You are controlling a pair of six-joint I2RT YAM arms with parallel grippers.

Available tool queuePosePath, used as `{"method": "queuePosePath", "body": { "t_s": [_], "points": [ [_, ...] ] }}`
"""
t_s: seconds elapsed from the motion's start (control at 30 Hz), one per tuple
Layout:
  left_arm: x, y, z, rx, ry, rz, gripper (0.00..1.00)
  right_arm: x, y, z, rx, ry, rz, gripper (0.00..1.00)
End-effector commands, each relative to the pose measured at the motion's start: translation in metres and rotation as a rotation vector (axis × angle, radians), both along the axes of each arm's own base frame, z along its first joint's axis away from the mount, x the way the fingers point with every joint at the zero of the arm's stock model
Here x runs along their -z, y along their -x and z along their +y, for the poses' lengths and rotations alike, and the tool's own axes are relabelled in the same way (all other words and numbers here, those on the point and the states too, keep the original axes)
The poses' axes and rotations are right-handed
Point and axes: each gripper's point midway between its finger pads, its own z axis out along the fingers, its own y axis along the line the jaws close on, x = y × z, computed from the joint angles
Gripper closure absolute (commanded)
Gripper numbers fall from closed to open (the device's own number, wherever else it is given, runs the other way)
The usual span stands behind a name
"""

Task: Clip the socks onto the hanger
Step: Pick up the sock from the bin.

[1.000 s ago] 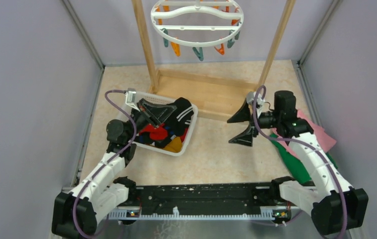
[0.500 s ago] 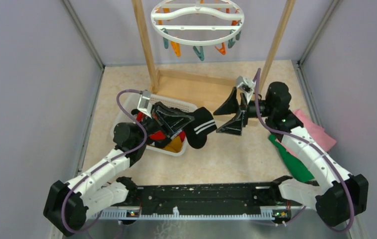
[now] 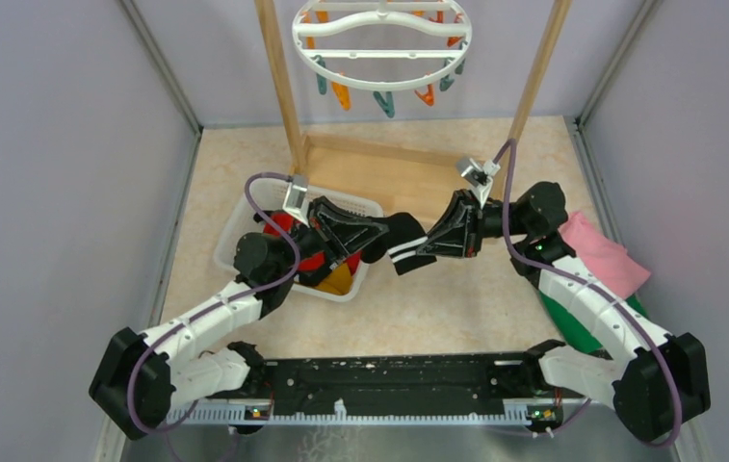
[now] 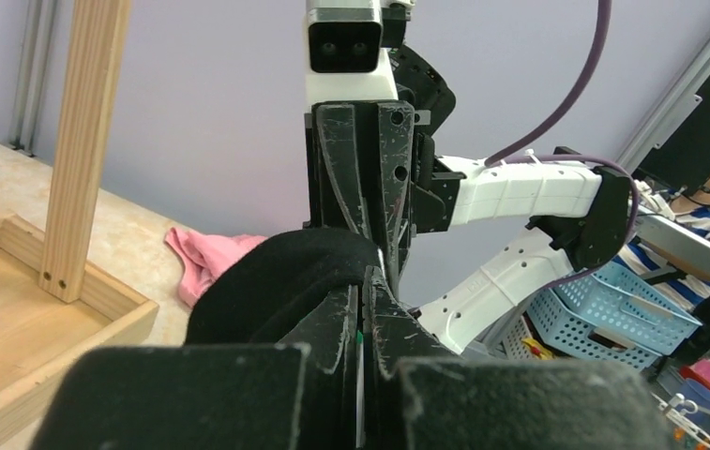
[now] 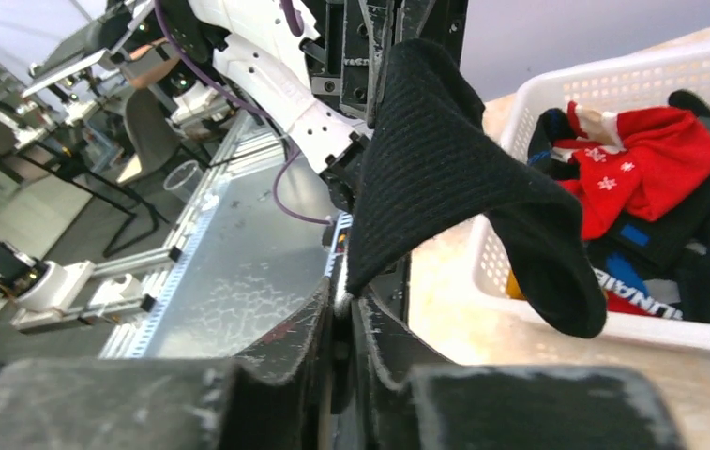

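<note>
Change: the right claw (image 3: 422,251), gaping a second ago, is now clamping onto the free end of the black striped sock (image 3: 401,236) that the left claw (image 3: 382,234) is carrying out of the basket.
Left claw: pinching the sock's other end, jaws tight.
Sock: hanging stretched between both claws above the bench (image 3: 456,300), well below the hanger (image 3: 379,43).
Meaning: a handover or a two-claw stretch is probably starting; nothing is hanging from a peg yet.
White mesh basket (image 3: 229,234): holding a red sock (image 3: 314,260), a yellow-orange sock (image 3: 339,280) and a black sock with blue marks (image 5: 651,272).

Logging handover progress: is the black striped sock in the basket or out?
Out: the black striped sock is held by the left gripper and right gripper, right of the basket.
</note>
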Motion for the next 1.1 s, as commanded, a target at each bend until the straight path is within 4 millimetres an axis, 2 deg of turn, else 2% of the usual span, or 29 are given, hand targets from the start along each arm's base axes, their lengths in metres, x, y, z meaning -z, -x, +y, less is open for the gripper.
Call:
{"method": "queuePosePath", "body": {
  "t_s": [0.0,0.07,0.13,0.23,0.3,0.4,0.5,0.6,0.73,0.9,1.07],
  "points": [
    [-0.022,-0.003,0.004,-0.054,0.047,-0.096,1.00,-0.006,0.002,0.002,-0.006,-0.011,-0.034,1.00],
    [-0.016,-0.008,0.004,-0.089,0.025,-0.102,0.97,-0.005,0.001,0.002,-0.003,-0.005,-0.018,1.00],
    [-0.003,-0.015,0.008,-0.157,-0.023,-0.110,0.69,-0.004,0.001,0.002,-0.002,-0.002,0.005,1.00],
    [0.021,-0.019,0.023,-0.281,-0.138,-0.200,0.50,-0.001,0.002,0.001,0.008,-0.007,0.033,1.00],
    [0.038,-0.008,0.037,-0.334,-0.231,-0.328,0.39,0.005,-0.001,0.001,0.027,-0.004,0.060,1.00],
    [0.041,0.018,0.053,-0.338,-0.266,-0.492,0.24,0.010,-0.011,0.000,0.068,0.004,0.109,1.00],
    [0.043,0.049,0.056,-0.271,-0.201,-0.628,0.19,0.015,-0.021,0.000,0.108,0.013,0.181,1.00],
    [0.050,0.058,0.049,-0.220,-0.186,-0.710,0.20,0.023,-0.029,0.000,0.149,0.013,0.279,1.00],
    [0.069,0.038,0.034,-0.285,-0.276,-0.846,0.19,0.028,-0.038,-0.003,0.188,0.007,0.361,1.00],
    [0.089,0.016,0.026,-0.416,-0.357,-1.112,0.15,0.034,-0.044,-0.005,0.219,-0.002,0.417,1.00],
    [0.079,0.004,0.014,-0.456,-0.348,-1.172,0.15,0.040,-0.048,-0.005,0.227,-0.001,0.433,1.00]
  ]
}}
